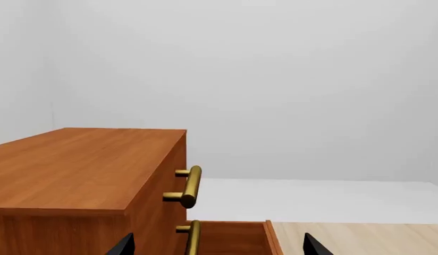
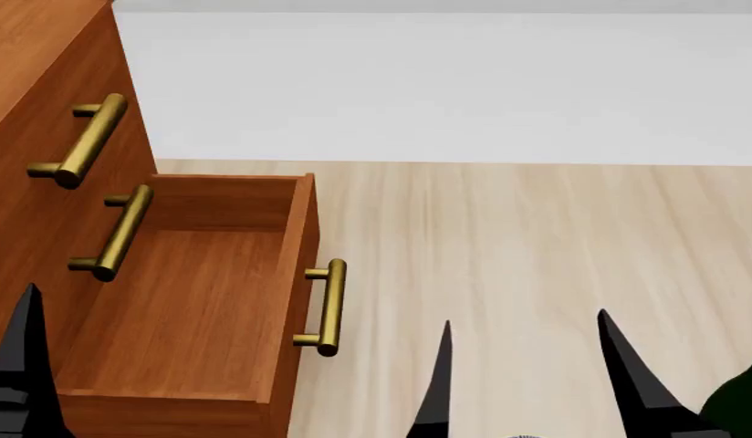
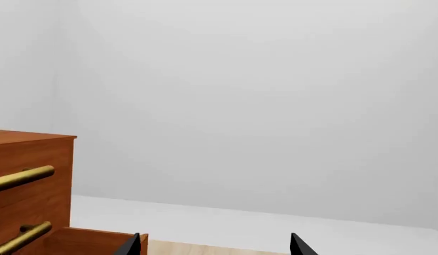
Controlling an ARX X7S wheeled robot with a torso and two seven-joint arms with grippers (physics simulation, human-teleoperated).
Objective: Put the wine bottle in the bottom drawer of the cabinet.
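Note:
The reddish-brown cabinet (image 2: 23,82) stands at the left of the head view. Its bottom drawer (image 2: 187,301) is pulled out, with a plain bare inside and a brass bar handle (image 2: 329,307) on its front. Only a dark-green sliver of the wine bottle (image 2: 744,406) shows, at the lower right corner. My right gripper (image 2: 529,388) is open over the pale floor, between the drawer and the bottle, holding nothing. One black finger (image 2: 26,365) of my left gripper shows beside the drawer's left side. In the left wrist view the left gripper (image 1: 217,246) is open above the drawer (image 1: 233,239).
Two upper drawer fronts with brass handles (image 2: 87,139) are closed above the open drawer. Pale wooden floor (image 2: 535,246) runs to the right of the cabinet and meets a white strip (image 2: 449,82) further back. In the right wrist view the open right gripper (image 3: 215,246) faces a plain grey wall (image 3: 261,106).

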